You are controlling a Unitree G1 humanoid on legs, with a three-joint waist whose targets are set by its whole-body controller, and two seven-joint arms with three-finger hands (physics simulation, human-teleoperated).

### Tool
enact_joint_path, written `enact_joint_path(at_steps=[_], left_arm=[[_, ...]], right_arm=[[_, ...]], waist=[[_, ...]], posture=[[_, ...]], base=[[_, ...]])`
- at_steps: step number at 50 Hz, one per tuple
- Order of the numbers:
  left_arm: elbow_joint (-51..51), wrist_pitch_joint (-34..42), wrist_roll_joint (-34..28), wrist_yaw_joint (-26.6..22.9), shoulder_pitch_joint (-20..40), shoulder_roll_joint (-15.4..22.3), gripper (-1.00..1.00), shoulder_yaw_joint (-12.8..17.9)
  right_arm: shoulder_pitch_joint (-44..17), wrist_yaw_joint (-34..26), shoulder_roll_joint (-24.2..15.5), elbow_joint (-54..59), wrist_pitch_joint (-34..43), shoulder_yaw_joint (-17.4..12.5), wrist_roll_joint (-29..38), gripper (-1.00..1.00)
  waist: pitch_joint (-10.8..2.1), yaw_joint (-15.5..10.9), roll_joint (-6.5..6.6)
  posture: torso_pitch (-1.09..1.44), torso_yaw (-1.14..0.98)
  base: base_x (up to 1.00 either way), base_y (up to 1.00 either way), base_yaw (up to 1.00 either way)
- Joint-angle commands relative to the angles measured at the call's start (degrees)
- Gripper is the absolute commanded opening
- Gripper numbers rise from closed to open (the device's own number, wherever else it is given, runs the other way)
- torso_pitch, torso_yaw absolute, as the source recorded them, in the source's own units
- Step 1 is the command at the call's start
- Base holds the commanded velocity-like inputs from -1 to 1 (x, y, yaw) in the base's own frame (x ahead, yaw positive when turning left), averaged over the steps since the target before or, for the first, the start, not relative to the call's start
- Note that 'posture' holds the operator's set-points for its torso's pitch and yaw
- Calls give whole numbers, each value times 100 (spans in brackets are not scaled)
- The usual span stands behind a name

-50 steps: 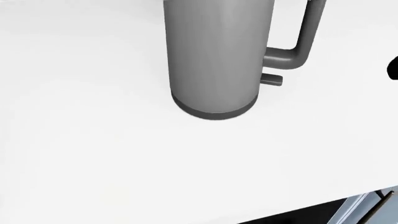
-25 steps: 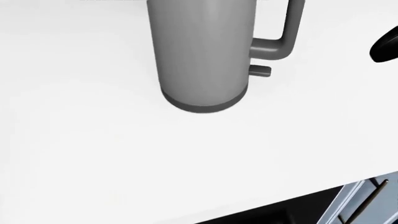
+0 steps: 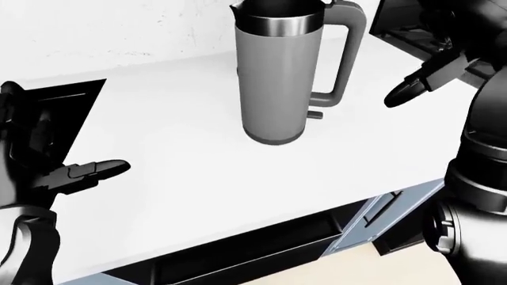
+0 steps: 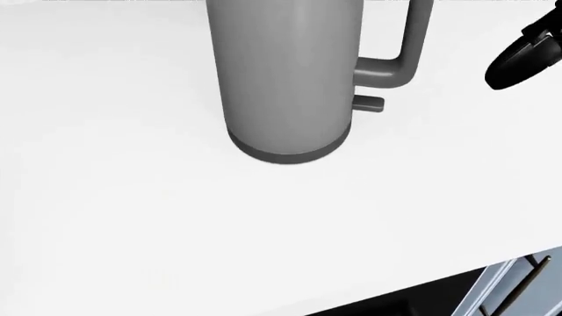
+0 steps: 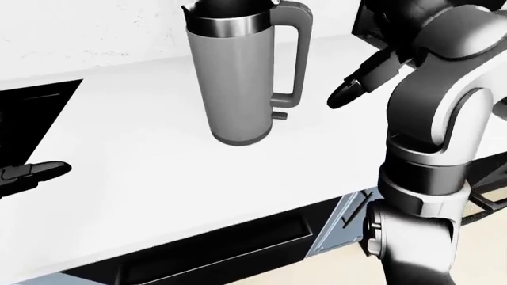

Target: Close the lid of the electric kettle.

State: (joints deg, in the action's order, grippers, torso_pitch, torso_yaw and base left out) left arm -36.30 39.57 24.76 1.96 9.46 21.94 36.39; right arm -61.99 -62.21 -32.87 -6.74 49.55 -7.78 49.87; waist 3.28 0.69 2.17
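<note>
The grey electric kettle [image 3: 281,77] stands upright on the white counter [image 3: 182,160], its handle [image 3: 349,53] facing the view's right. Its shiny rim [image 3: 277,25] shows a dark opening at the top edge; the lid itself is cut off by the frame. My right hand [image 3: 408,89] is open with fingers stretched out, hanging in the air to the right of the handle and apart from it; it also shows in the head view [image 4: 518,62]. My left hand [image 3: 95,172] is open and empty, low at the left over the counter.
A black cooktop [image 3: 55,113] lies in the counter at the left. A dark appliance [image 3: 400,24] stands at the top right behind my right hand. Below the counter edge are a dark drawer gap [image 3: 254,249] and a blue-grey cabinet front with a handle [image 3: 380,208].
My right hand has come in from the head view's right edge, toward the kettle's handle. The picture shifted a little, so the head has moved; the kettle stays put.
</note>
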Motion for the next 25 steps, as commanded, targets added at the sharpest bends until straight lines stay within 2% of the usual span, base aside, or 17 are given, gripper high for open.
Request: enact_joint_path(at_steps=[1, 10, 15, 25], left_arm=[[-243, -42, 71, 36, 111, 120, 100, 100], [-204, -69, 56, 36, 115, 123, 100, 80], [-95, -169, 12, 15, 119, 118, 100, 55], [80, -377, -92, -31, 111, 71, 100, -37]], right_arm=[[-225, 48, -48, -101, -129, -46, 94, 100], [-581, -107, 78, 161, -260, 61, 320, 100], [-335, -483, 142, -42, -388, 98, 529, 100], [-328, -1074, 241, -134, -555, 75, 907, 100]], waist=[[-136, 4, 5], [-121, 7, 34], [-111, 9, 28], [-111, 14, 35]], posture=[[0, 0], [0, 0], [0, 0], [0, 0]], base=[[0, 0, 0], [0, 0, 0], [0, 0, 0], [0, 0, 0]])
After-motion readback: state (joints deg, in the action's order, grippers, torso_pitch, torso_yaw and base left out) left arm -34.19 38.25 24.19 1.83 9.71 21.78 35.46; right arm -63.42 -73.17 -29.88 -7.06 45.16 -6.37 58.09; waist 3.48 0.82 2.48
